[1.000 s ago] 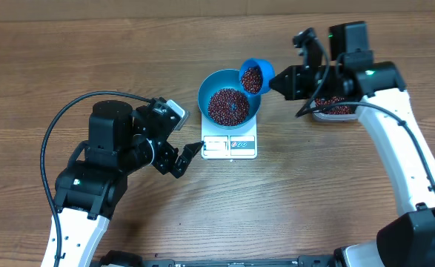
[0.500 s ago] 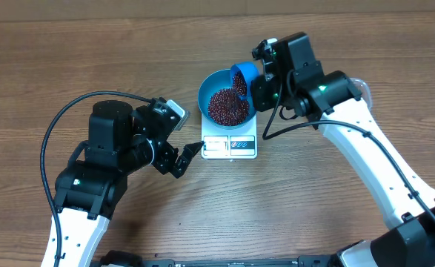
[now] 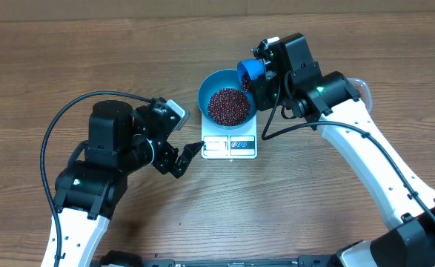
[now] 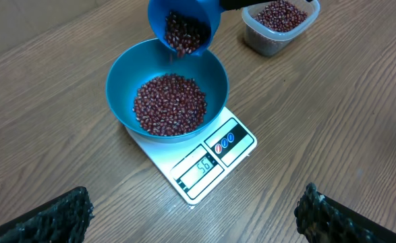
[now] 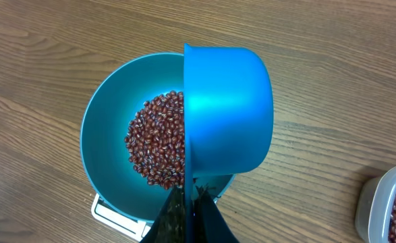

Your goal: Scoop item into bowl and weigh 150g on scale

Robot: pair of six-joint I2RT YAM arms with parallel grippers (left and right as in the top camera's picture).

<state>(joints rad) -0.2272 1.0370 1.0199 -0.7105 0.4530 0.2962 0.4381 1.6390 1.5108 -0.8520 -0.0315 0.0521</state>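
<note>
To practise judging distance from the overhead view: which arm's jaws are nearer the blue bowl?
Right. The right jaws hold the scoop tipped over the bowl's rim; the left jaws stand open beside the scale's left edge, short of the bowl.

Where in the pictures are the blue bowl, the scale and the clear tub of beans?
blue bowl [image 4: 120,98]: left wrist view, bare inner wall, left side.
scale [image 4: 199,167]: left wrist view, display window.
clear tub [image 4: 264,44]: left wrist view, front wall.
</note>
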